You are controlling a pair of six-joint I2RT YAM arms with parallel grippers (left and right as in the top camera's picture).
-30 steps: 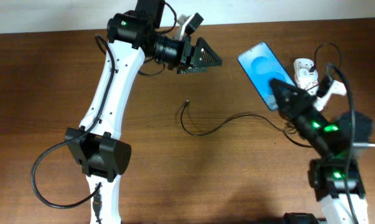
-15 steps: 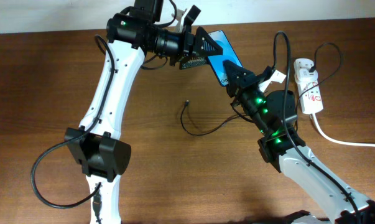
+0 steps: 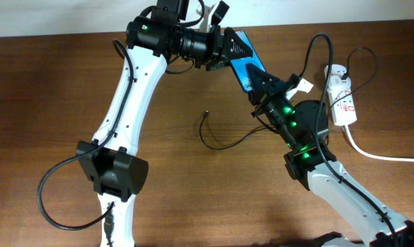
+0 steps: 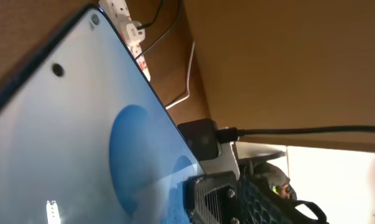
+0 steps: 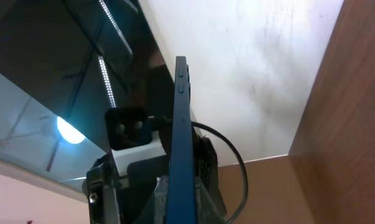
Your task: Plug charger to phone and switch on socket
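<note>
Currently in hand: lifting the phone point(image 3: 244, 68) clear; nothing plugged yet.
Charger point(image 3: 220, 147): slack on the bench point(image 3: 55, 103), tip free.
Right gripper point(image 3: 260, 81): jaws clamped on phone, edge-on, aloft.
Left gripper point(image 3: 238, 48): at phone's upper end; jaws' grip unclear.
Socket point(image 3: 342, 96): far right, apart from both.
Next: probably fetch the tip and align it with the port.

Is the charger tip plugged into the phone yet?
Not plugged: the charger tip lies bare on the table, apart from the raised phone.

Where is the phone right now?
Overhead, the phone is top centre, held by the right gripper, with the left gripper at its upper end, left of the socket.
</note>
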